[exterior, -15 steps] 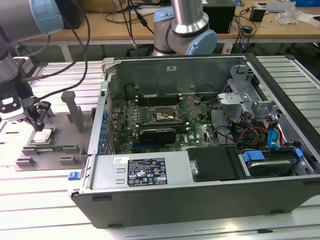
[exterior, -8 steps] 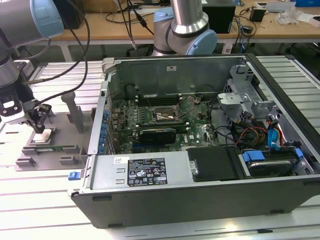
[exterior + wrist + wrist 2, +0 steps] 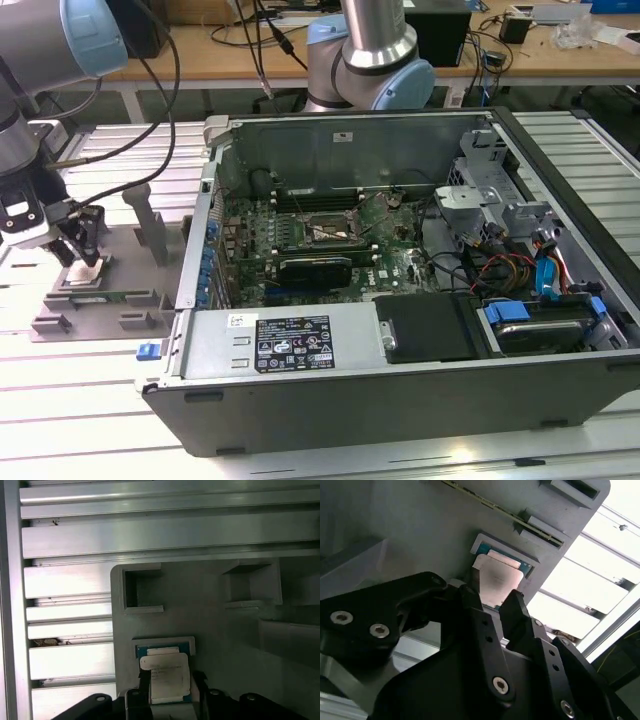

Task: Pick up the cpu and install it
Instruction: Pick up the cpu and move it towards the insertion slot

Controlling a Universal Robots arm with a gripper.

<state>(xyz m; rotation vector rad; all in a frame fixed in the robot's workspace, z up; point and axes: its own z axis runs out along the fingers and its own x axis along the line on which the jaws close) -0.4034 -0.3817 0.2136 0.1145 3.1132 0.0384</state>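
The cpu (image 3: 88, 272) is a small flat square chip with a pale silver top, at the exterior view's left over the grey fixture tray (image 3: 110, 298). My gripper (image 3: 85, 262) is lowered onto it with a black finger against each side. In both wrist views the cpu (image 3: 495, 580) (image 3: 167, 672) sits between the fingertips (image 3: 515, 602), partly overlapping the tray's blue-rimmed pocket (image 3: 165, 644). The gripper (image 3: 494, 597) (image 3: 170, 680) is partly open around the chip. The motherboard socket (image 3: 322, 232) lies inside the open computer case (image 3: 400, 400), well off to the exterior view's right.
Upright grey posts (image 3: 150, 225) rise from the tray beside the gripper. The case's side wall (image 3: 205, 250) stands between tray and motherboard. Cables, a black card (image 3: 315, 268) and drive bays (image 3: 530, 320) crowd the case. A second robot arm (image 3: 365, 50) stands behind it.
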